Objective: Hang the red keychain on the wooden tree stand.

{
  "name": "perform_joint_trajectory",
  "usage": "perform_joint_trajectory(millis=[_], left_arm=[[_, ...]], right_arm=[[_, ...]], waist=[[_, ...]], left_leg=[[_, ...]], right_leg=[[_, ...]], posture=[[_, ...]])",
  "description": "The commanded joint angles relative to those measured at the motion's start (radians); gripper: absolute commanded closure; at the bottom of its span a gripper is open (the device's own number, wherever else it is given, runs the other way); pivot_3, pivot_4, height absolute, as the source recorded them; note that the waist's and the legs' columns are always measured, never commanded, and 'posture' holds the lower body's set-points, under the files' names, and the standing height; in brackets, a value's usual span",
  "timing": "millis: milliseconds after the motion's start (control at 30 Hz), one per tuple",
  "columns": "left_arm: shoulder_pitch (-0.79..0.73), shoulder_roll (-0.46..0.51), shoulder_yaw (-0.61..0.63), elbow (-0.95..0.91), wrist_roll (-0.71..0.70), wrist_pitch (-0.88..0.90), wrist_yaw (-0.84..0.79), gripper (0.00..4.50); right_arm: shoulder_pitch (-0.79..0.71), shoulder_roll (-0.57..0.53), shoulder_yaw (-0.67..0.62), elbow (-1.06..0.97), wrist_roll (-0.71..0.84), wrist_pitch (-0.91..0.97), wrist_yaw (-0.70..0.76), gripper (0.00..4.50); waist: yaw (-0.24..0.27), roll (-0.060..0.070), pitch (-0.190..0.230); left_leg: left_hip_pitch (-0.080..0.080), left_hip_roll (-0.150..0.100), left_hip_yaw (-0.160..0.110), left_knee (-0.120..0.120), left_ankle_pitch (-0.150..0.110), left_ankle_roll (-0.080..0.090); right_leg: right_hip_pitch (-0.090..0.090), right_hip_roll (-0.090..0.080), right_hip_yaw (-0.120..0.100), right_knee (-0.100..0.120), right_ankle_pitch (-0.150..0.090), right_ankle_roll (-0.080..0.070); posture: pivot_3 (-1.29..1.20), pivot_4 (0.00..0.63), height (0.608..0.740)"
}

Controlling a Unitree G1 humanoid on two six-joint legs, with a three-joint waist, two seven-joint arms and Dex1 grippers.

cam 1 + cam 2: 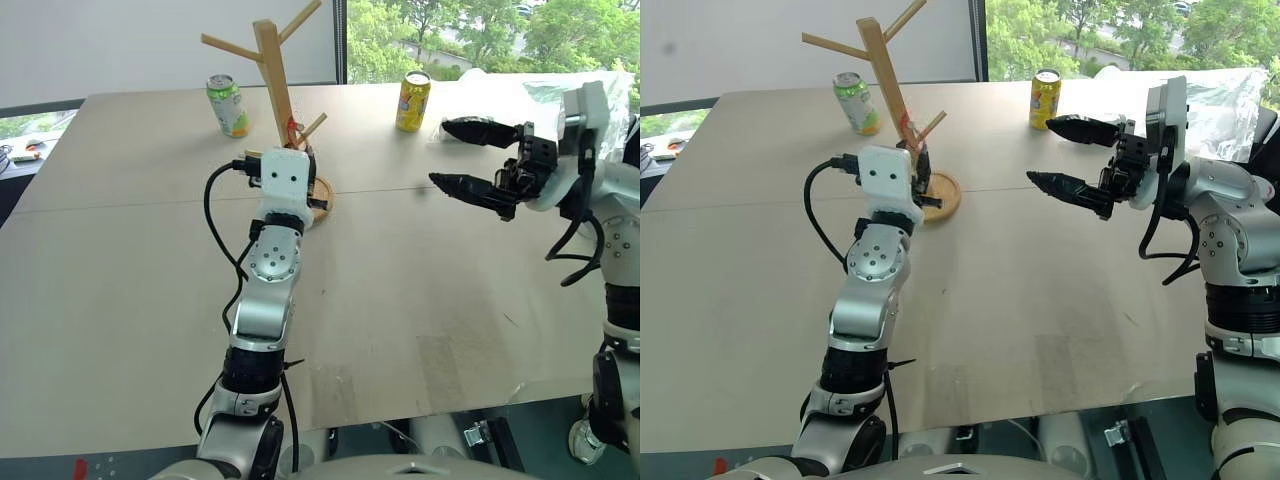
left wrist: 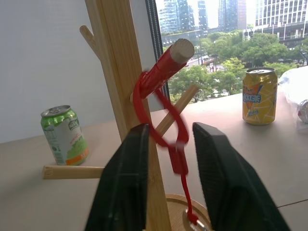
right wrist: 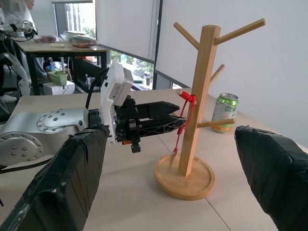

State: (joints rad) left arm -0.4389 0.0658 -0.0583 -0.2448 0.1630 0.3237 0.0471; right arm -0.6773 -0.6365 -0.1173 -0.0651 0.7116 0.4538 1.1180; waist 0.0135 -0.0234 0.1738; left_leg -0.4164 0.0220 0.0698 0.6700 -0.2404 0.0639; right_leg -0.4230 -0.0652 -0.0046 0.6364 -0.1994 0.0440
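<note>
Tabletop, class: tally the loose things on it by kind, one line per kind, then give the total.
Drink cans: 2, the green can and the yellow can
Wooden tree stand: 1
Red keychain: 1, hanging on a peg of the stand
Clear plastic bag: 1
Total: 5
</note>
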Motion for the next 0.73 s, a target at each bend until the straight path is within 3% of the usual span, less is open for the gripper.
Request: perform_joint_trajectory(millis=[33,100,267,467,733], left_arm=[[0.0,-0.001,-0.005,-0.035,0.0,-0.026,-0.008,0.96],[0.039,-0.003,0.014,-0.061,-0.025,-0.031,-0.017,0.04],[0.171,0.019,0.12,-0.081,-0.059,-0.07,0.002,0.04],[0.27,0.028,0.277,-0.021,-0.101,-0.128,0.065,0.04],[0.331,0.012,0.266,0.097,-0.117,-0.265,0.051,0.04]], right_arm=[[0.01,0.005,-0.026,-0.037,0.002,-0.019,-0.014,0.0],[0.036,0.021,-0.024,-0.037,-0.023,-0.041,-0.046,0.0],[0.111,0.089,-0.008,0.016,-0.16,-0.144,-0.181,0.0],[0.205,0.238,-0.027,0.168,-0.352,-0.339,-0.445,0.0],[0.242,0.384,-0.034,0.395,-0.482,-0.586,-0.652,0.0]], waist=[[0.0,0.0,0.0],[0.0,0.0,0.0],[-0.006,0.0,0.0],[0.0,0.0,0.0],[-0.002,-0.001,-0.001]], left_leg=[[0.0,0.0,0.0,0.0,0.0,0.0],[0.0,0.0,0.0,0.0,0.0,0.0],[0.0,0.0,0.0,-0.001,0.0,0.0],[0.0,0.0,0.001,0.0,0.0,0.0],[0.001,0.0,0.001,0.0,0.0,0.0]], right_leg=[[0.0,0.0,0.0,0.0,0.0,0.0],[0.0,0.0,0.0,0.0,0.0,0.0],[0.0,-0.001,0.0,0.0,0.0,0.0],[-0.001,-0.001,0.0,0.001,0.0,0.0],[0.0,-0.001,0.0,0.0,0.0,-0.001]], posture=[[0.0,0.15,0.74],[0.0,0.15,0.74],[0.0,0.15,0.74],[0.0,0.15,0.74],[0.0,0.15,0.74]])
